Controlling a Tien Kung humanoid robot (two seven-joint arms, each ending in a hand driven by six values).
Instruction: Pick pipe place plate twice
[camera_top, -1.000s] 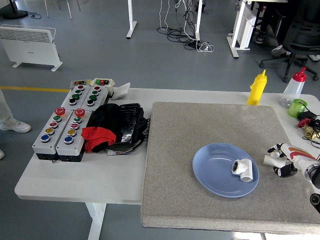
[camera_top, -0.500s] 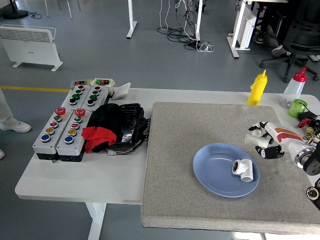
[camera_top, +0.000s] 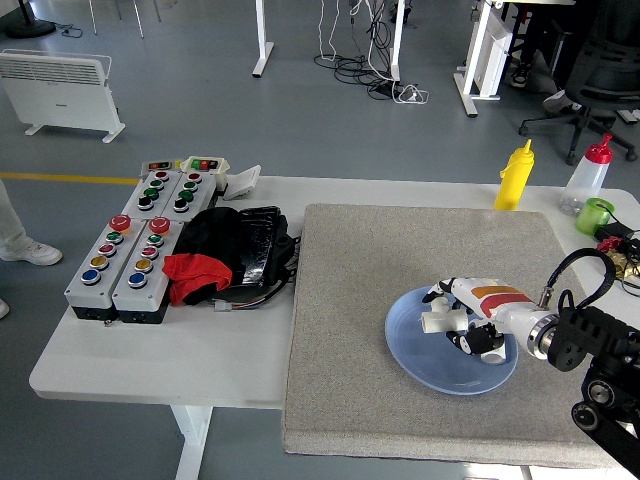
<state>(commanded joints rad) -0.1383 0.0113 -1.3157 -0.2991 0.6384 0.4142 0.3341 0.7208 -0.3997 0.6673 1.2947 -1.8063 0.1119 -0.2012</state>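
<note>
- Far off on my left, four grey button boxes (camera_top: 125, 255) lie together at the white table's (camera_top: 150, 350) left edge, their coloured buttons in rows running away from me; any lettering on them is too small to read.
- Just right of them sits a heap of black fabric (camera_top: 240, 245) with a red cloth (camera_top: 195, 272) on its near side.
- Right of that heap, a grey mat (camera_top: 360, 300) covers the rest of the table, bare across its left third and far side.
- Near the mat's middle, the blue plate (camera_top: 420, 360) lies flat, well inside the mat's edges.
- Over the plate's middle, my right hand (camera_top: 470, 315) grasps a white pipe fitting (camera_top: 436, 321), fingers (camera_top: 470, 343) curled around it; its open end points left, its long axis roughly left to right.
- Whether the fitting touches the plate I cannot tell.
- Beyond the mat's far right corner stand a yellow squeeze bottle (camera_top: 515, 176) and a clear bottle with a red cap (camera_top: 588, 174), upright, no label legible.
</note>
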